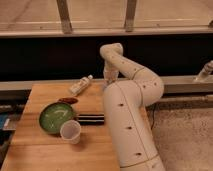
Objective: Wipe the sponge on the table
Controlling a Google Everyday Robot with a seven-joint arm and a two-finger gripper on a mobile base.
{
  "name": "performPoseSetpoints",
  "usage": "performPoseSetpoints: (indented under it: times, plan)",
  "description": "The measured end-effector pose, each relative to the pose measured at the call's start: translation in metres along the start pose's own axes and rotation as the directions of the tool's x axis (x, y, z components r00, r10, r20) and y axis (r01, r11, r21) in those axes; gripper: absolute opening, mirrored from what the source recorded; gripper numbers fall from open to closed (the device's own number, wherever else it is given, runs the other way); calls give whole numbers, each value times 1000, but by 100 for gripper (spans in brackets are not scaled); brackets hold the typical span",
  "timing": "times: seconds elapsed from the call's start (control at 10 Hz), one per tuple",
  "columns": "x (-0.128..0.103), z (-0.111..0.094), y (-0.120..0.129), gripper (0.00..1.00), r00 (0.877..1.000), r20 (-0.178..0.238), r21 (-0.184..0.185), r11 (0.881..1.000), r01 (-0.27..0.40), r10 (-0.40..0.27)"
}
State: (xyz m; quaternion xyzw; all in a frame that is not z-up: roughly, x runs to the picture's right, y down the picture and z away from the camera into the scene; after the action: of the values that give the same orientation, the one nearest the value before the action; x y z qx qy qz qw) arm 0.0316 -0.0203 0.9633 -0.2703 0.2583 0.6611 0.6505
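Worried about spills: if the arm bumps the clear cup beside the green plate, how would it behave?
The cup stands upright and looks like thin plastic: probably light, apt to tip, then roll. The green plate close by might block it. The gripper, shut, sits hidden behind the arm, farther back.

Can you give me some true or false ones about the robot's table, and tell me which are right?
1. A green bowl sits on the table. True.
2. The cup is inside the bowl. False: it stands on the table beside the bowl, on the near side.
3. A white tube lies near the table's far edge. True.
4. The sponge is easy to see. False: it is not in sight.
5. The gripper hangs over the bowl. False: it is hidden behind the big white arm at the table's right side, jaws shut.
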Motion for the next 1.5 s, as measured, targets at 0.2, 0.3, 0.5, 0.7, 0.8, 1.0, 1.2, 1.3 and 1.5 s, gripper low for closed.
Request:
performPoseSetpoints:
  times: [0.2,0.3,0.5,0.7,0.8,1.0,1.2,1.3,1.5]
  plan:
    - [29,-6,21,0,998,14,-19,998,62,-61]
    - [46,-9,29,0,997,19,-32,997,74,-73]
    - [78,-14,31,0,998,24,-54,996,64,-63]
    - [96,-17,12,0,1000,26,-50,999,10,-9]
    - [103,-16,-9,0,999,21,-40,998,-42,43]
    - [100,-17,-46,0,992,22,-21,992,-127,128]
    - [82,-19,-82,0,978,20,14,978,-208,207]
    - [75,-21,-89,0,974,20,27,974,-225,225]
    - [58,-22,-102,0,969,21,52,968,-245,244]
